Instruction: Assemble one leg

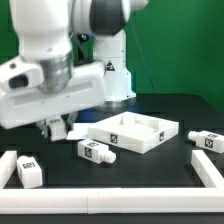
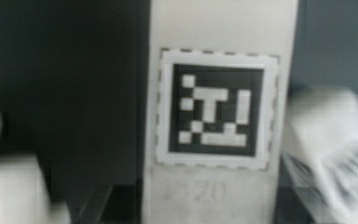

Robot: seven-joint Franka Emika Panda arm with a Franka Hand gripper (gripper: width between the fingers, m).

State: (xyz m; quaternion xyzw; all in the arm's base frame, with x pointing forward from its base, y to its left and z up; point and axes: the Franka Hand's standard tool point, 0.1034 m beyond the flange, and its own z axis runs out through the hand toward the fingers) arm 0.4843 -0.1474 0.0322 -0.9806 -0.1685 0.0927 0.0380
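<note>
In the wrist view a white leg [image 2: 220,110] with a square black-and-white tag fills the middle and lies lengthwise between my fingers. My gripper [image 2: 176,195] is closed on it. Both fingers are against the leg. In the exterior view my gripper [image 1: 60,127] is low over the table at the left, and this leg is mostly hidden under it. Three more legs lie loose on the table: one in the middle [image 1: 97,151], one at the front left [image 1: 28,170], one at the right [image 1: 205,139].
The big square white panel with a raised rim [image 1: 135,130] lies right of my gripper. White border bars stand at the front left [image 1: 8,165] and front right [image 1: 210,172]. The arm's base [image 1: 115,75] is behind.
</note>
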